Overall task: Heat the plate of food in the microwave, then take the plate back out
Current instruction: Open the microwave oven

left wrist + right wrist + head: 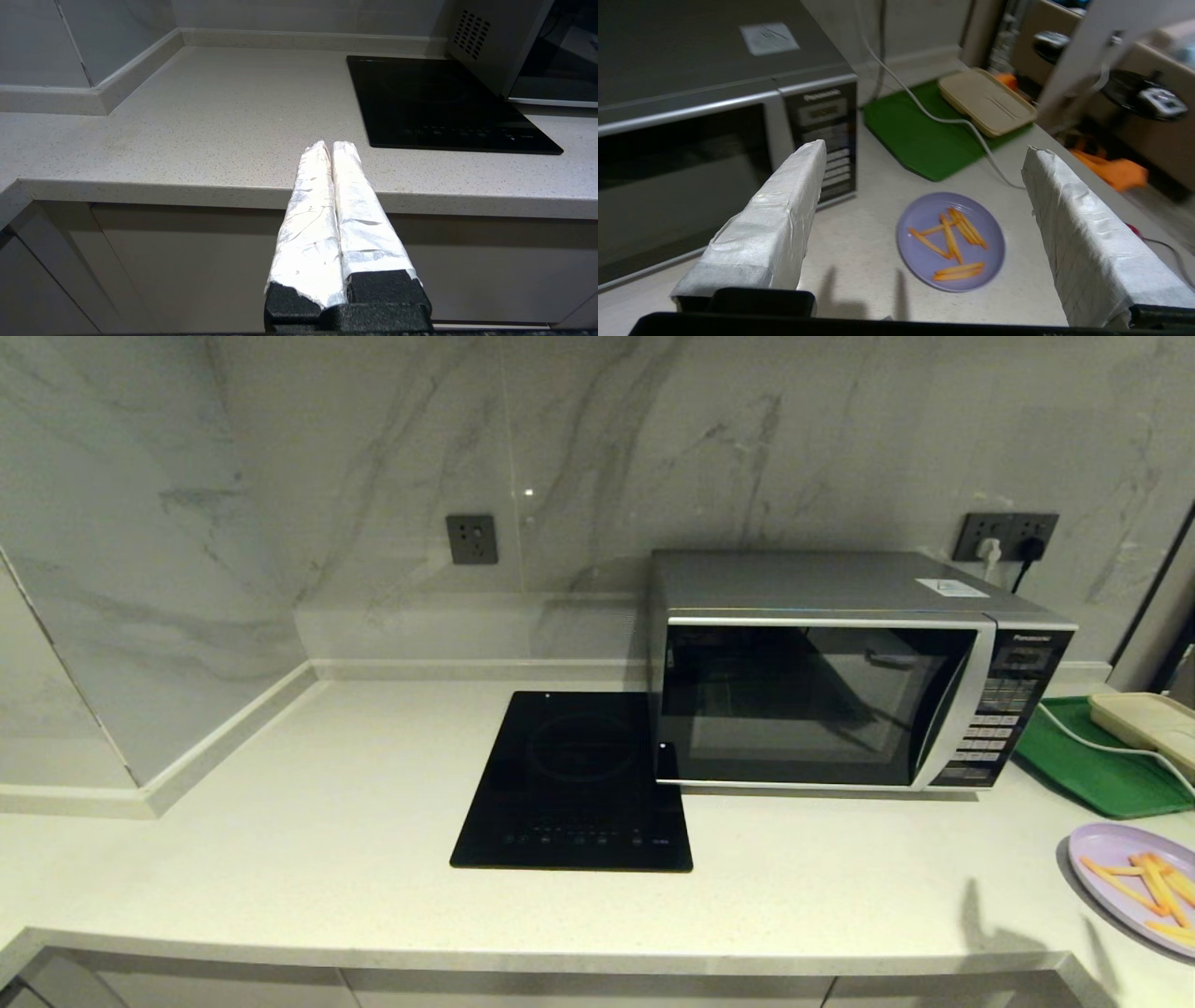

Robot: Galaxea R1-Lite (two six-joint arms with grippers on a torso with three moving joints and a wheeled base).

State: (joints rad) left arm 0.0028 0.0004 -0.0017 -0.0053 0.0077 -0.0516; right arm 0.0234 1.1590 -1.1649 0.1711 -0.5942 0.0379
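Observation:
The silver microwave (822, 681) stands at the back right of the counter with its dark glass door closed; its button panel (826, 140) shows in the right wrist view. The lilac plate of food (1134, 882) with orange fry sticks lies on the counter to its front right, cut by the head view's edge. My right gripper (924, 151) hovers open above and in front of the plate (950, 241), holding nothing. My left gripper (332, 145) is shut and empty, parked at the counter's front edge, left of the hob. Neither arm appears in the head view.
A flat black induction hob (579, 784) lies left of the microwave. A green tray (1092, 765) with a beige lidded box (1148, 723) sits to the microwave's right, with a white cable (943, 119) running across it. Wall sockets (1004, 537) are behind. The counter edge (187, 189) runs along the front.

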